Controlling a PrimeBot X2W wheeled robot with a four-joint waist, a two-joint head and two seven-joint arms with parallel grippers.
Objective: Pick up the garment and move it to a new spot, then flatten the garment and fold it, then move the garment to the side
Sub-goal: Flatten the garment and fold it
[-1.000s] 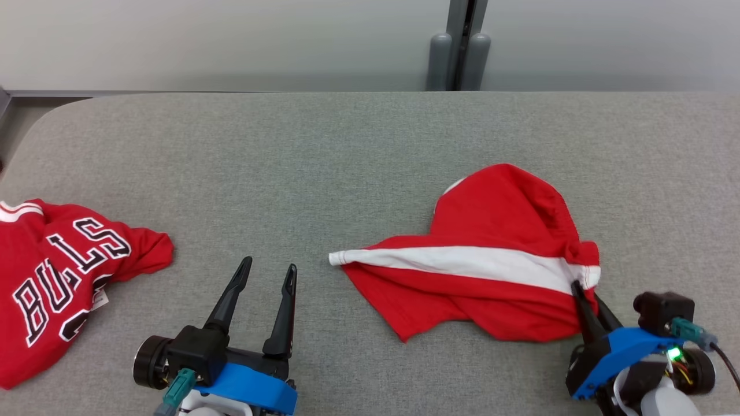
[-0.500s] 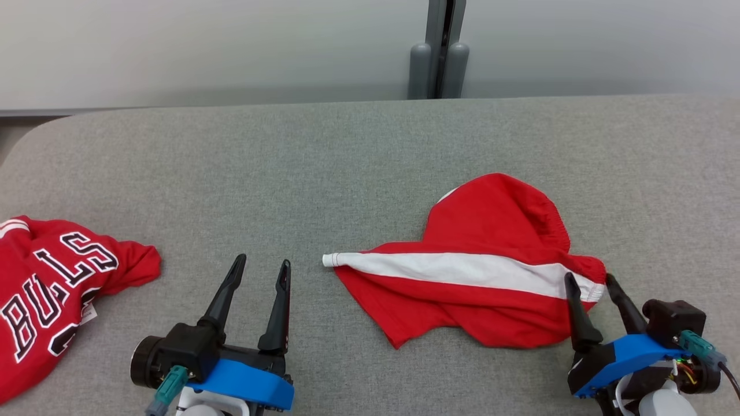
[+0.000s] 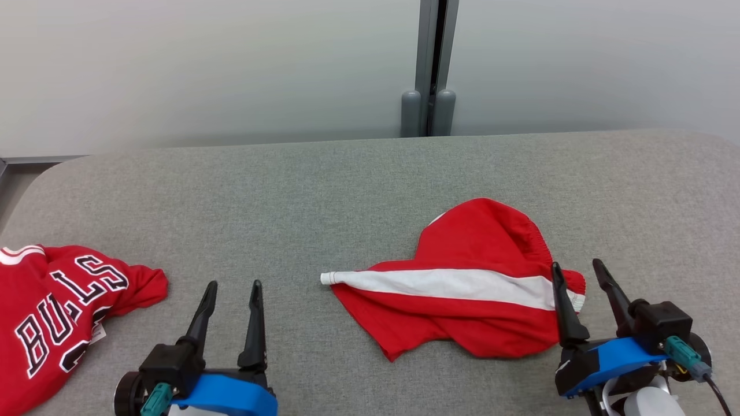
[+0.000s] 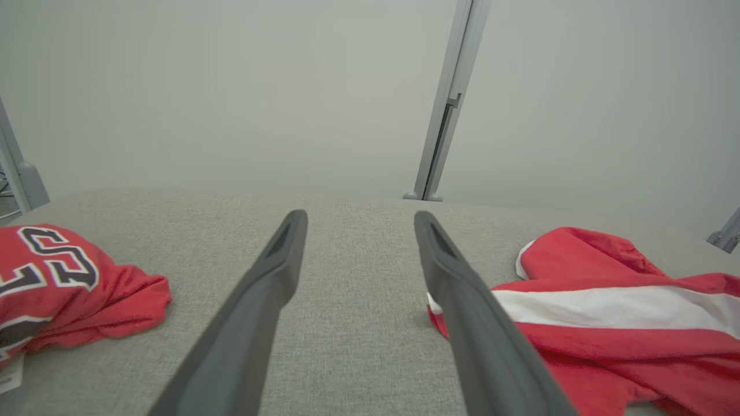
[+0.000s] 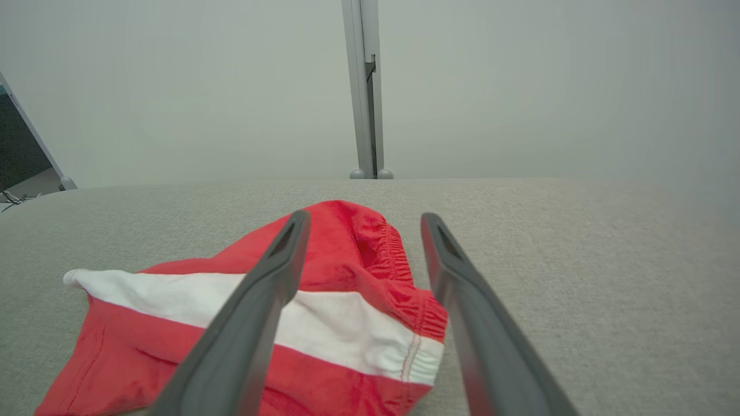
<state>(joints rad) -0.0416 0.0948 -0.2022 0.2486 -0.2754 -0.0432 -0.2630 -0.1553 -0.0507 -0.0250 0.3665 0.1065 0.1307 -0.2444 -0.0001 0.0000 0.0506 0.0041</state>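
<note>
Bulls jersey (image 3: 58,315), grey table (image 3: 289,196), wall post (image 3: 430,58)

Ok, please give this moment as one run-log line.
garment: red shorts crumpled on table | left jaws: open | right jaws: open, at shorts edge

we seem to be in a lab or test room, not a home. a wide surface (image 3: 358,185) padded in grey woven fabric, with rounded corners, stands against plain pale grey partition panels (image 3: 173,69). a slim grey metal post (image 3: 430,52) with two rounded feet joins the panels. a similar slanted frame post (image 4: 26,179) shows at the left edge of the left wrist view.
</note>
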